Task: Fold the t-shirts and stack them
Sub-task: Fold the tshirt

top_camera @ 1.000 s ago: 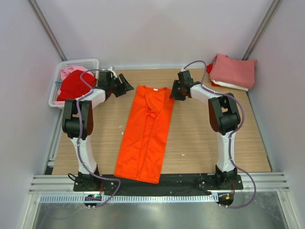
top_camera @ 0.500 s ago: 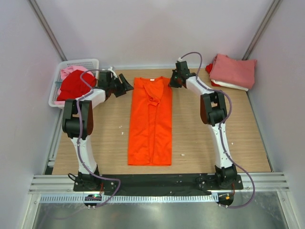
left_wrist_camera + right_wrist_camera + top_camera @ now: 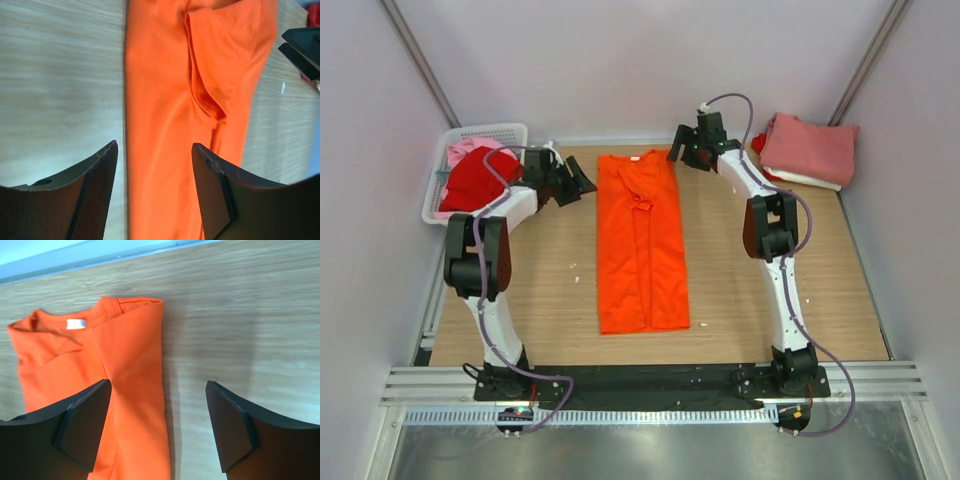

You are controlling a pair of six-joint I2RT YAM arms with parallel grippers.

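Observation:
The bright orange t-shirt (image 3: 642,240) lies flat on the table as a long narrow strip, sleeves folded in, collar at the far end. Its white neck label (image 3: 76,324) shows in the right wrist view. My left gripper (image 3: 582,184) is open and empty just left of the shirt's collar end; in the left wrist view the shirt (image 3: 200,100) lies between and beyond its fingers. My right gripper (image 3: 678,155) is open and empty at the shirt's far right corner, above the shirt's right edge (image 3: 135,375). Folded salmon-pink and white shirts (image 3: 808,148) are stacked at the far right.
A white mesh basket (image 3: 470,140) at the far left holds red (image 3: 478,180) and pale pink (image 3: 465,152) shirts. The wooden table (image 3: 805,279) shows bare wood on both sides of the orange shirt. Grey walls close in the back and sides.
The orange shirt was drawn away from the front edge and straightened from a slant to lie square. The right gripper moved toward the far edge and now stands open; the left gripper barely moved.

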